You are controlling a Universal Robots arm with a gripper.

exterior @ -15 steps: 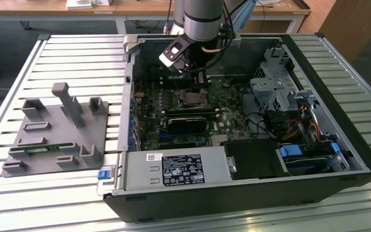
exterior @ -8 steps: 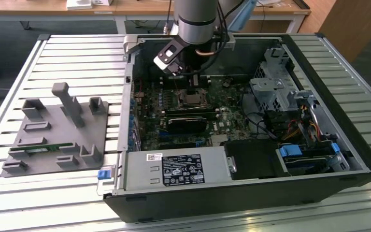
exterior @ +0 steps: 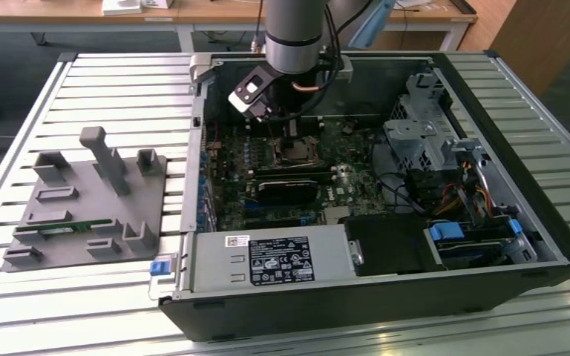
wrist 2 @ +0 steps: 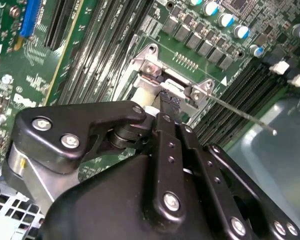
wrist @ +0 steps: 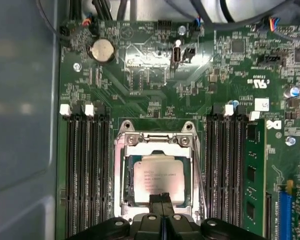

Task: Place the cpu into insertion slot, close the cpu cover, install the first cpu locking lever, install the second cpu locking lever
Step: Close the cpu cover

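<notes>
In the first wrist view the cpu (wrist: 157,177), a silvery-grey square chip, lies flat in the insertion slot (wrist: 127,200) on the green motherboard. The cpu cover (wrist: 155,141), a thin metal frame, lies down around the chip. My gripper (wrist: 161,201) is shut with nothing between its black fingers, and its tip sits at the chip's edge nearest the camera. In the second wrist view the gripper (wrist 2: 168,102) points at the socket's metal frame (wrist 2: 149,65). A thin wire locking lever (wrist 2: 242,115) sticks out free from the socket's corner. In the exterior view the gripper (exterior: 287,127) hangs over the socket (exterior: 292,153).
Black memory slots (wrist: 85,170) flank the socket on both sides. The open computer case (exterior: 522,148) holds a black card (exterior: 287,185), a power supply (exterior: 270,259) and a drive cage (exterior: 418,137). A grey fixture block (exterior: 82,200) stands on the slatted table at the exterior view's left.
</notes>
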